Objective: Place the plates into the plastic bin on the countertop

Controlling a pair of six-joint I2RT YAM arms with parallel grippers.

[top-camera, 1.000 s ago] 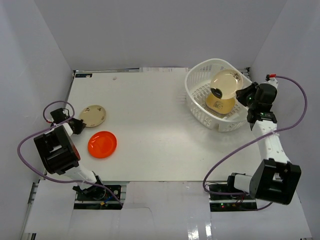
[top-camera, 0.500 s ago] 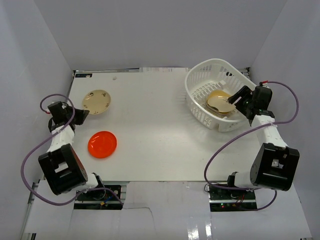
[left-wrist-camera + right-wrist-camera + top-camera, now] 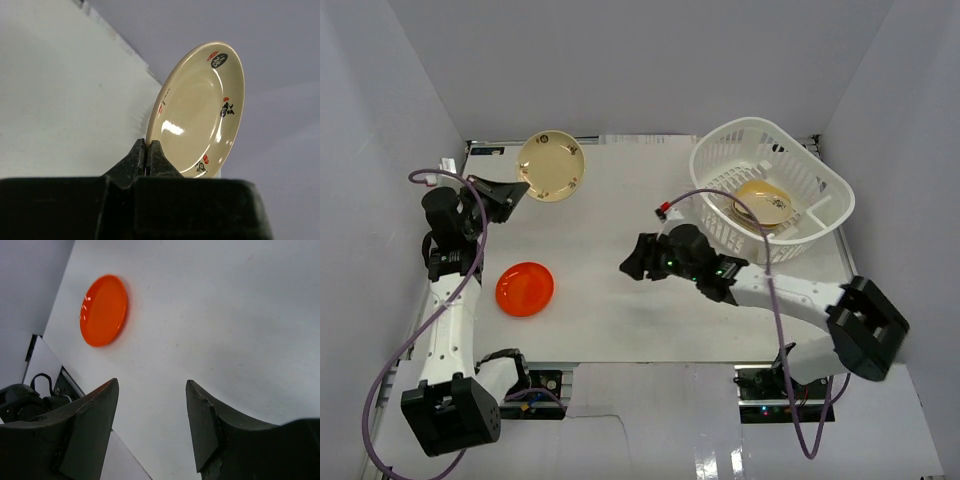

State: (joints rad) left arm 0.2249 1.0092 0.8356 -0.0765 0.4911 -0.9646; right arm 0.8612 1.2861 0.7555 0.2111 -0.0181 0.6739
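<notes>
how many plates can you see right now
4: a cream plate pinched by the left gripper at far left, an orange plate flat on the countertop, two stacked plates in the plastic bin. Others may hide stacked under them.

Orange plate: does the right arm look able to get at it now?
Probably yes. The right gripper is open and empty, the orange plate lies flat ahead of it, and only bare countertop shows between them.
</notes>
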